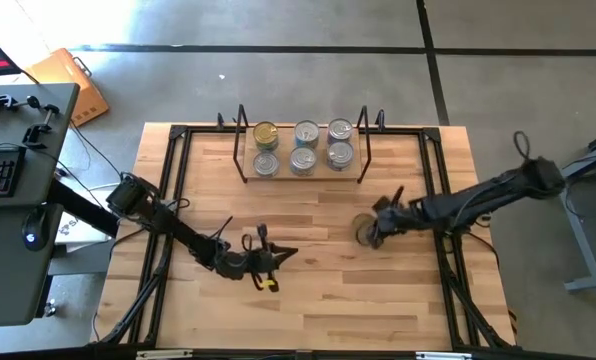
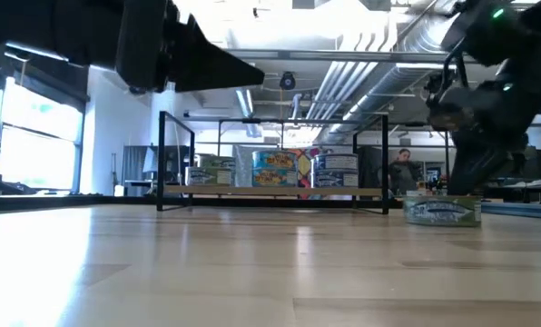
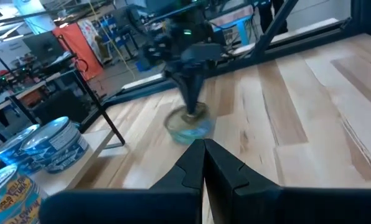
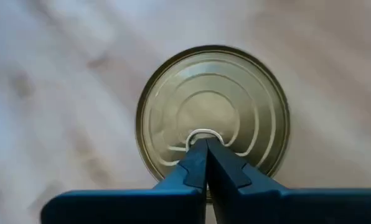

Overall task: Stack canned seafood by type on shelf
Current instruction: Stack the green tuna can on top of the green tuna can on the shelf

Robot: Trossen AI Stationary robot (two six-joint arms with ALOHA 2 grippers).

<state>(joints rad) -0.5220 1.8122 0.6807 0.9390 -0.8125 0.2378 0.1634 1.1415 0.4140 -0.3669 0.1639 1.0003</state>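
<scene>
Mid-table, right tool (image 4: 205, 146) pinched atop tin (image 4: 213, 115), seemingly.

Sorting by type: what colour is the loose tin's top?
Gold-yellow tin top, clearest in the right wrist view.

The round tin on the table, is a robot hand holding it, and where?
Yes. The right gripper is shut on the tin, pinching the small pull ring in the middle of its lid. The left gripper is shut and empty.

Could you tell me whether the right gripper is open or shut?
Shut: the right gripper has its fingertips pressed together over the tin.
</scene>
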